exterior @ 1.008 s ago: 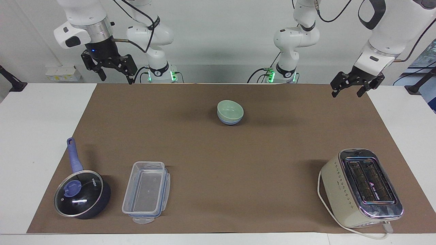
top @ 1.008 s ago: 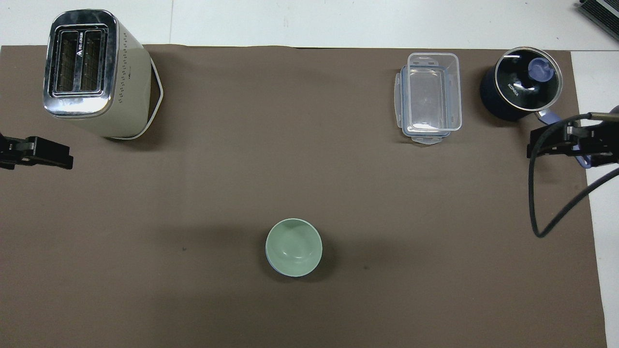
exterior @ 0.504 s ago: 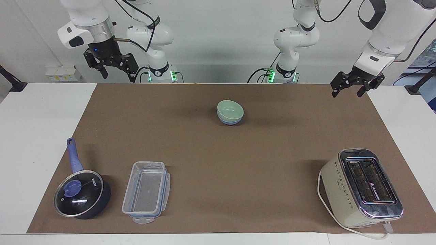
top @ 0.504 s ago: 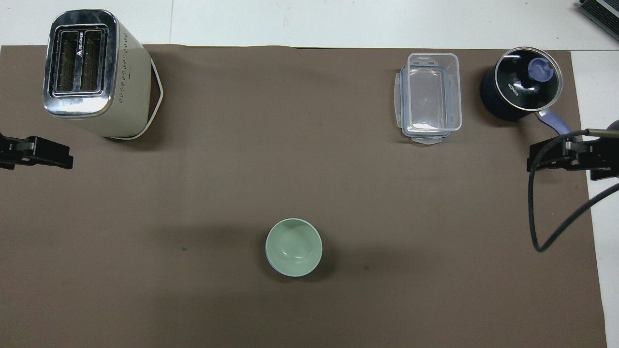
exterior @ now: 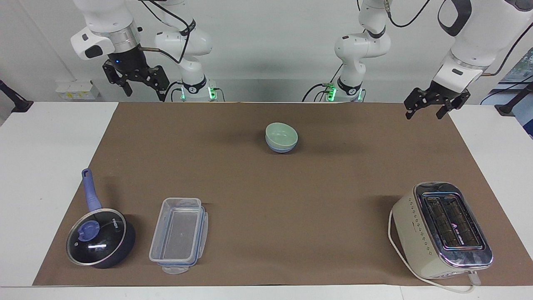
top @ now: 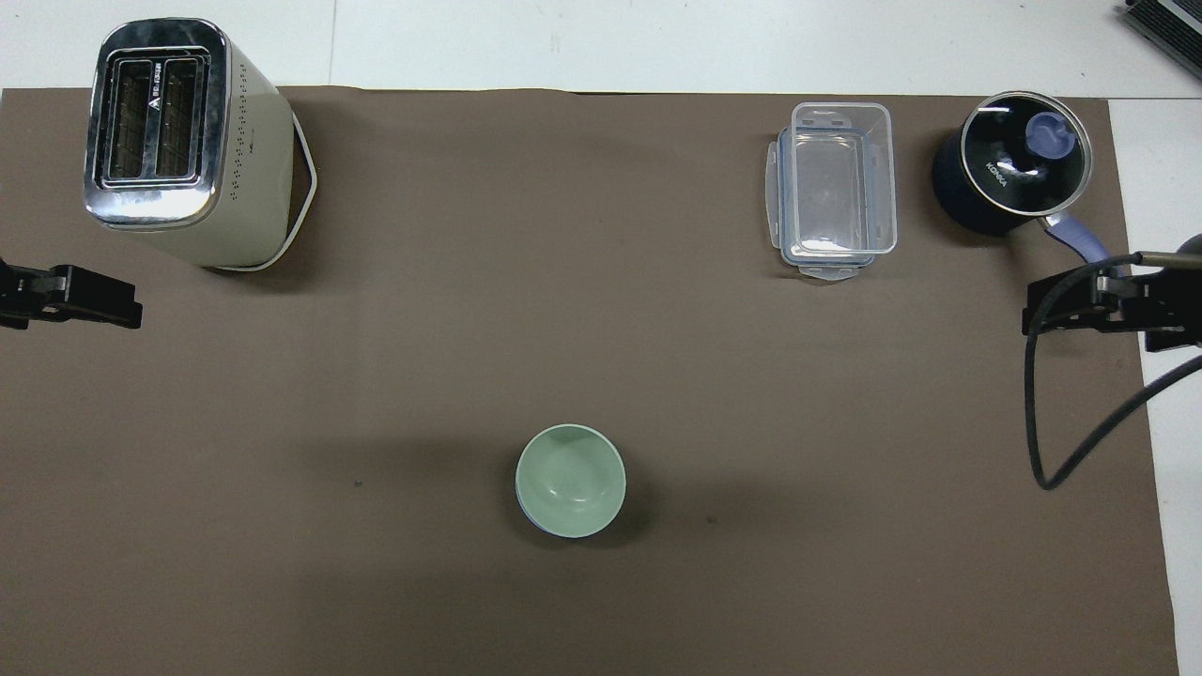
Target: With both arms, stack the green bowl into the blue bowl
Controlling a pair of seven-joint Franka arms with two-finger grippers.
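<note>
The pale green bowl [exterior: 282,135] sits nested inside the blue bowl [exterior: 282,147], midway between the two arms' ends of the brown mat and on its half nearer the robots. From overhead the green bowl [top: 570,480] covers nearly all of the blue bowl [top: 520,500], of which only a thin edge shows. My left gripper [exterior: 424,112] hangs open and empty in the air over the mat's edge at the left arm's end. My right gripper [exterior: 143,93] hangs open and empty over the mat's edge at the right arm's end. Neither touches the bowls.
A cream and chrome toaster [exterior: 442,230] stands farther from the robots at the left arm's end. A clear plastic container [exterior: 179,235] and a lidded dark saucepan [exterior: 100,238] with a blue handle stand farther from the robots at the right arm's end.
My right gripper has drawn back slightly toward the robots, uncovering the saucepan's handle in the overhead view. The left gripper and the bowls have not moved.
</note>
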